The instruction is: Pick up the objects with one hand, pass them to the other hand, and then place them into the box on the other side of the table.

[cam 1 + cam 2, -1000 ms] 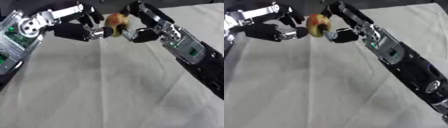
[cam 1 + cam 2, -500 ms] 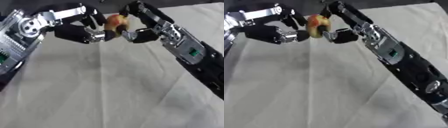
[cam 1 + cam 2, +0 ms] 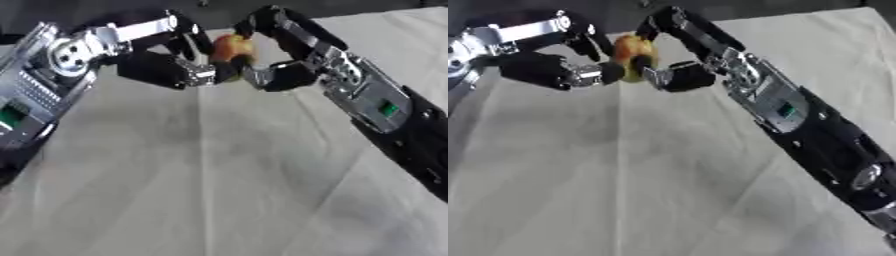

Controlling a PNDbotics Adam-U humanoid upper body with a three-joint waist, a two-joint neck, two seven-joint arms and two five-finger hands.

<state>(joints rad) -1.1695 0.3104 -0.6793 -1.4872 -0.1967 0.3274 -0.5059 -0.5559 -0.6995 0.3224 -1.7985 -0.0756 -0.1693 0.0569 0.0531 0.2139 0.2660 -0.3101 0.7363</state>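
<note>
Now the round yellow-red object (image 3: pixel 232 47) (a fruit, it seems) hangs above the tabletop (image 3: pixel 219 190), squarely between both hands: left robot hand (image 3: pixel 179 70) curls onto its left side, right robot hand (image 3: pixel 276 70) pinches its right side.

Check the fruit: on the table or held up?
Held up: the yellow-red fruit sits between the curled fingers of the left hand and right hand, above the cloth.
</note>
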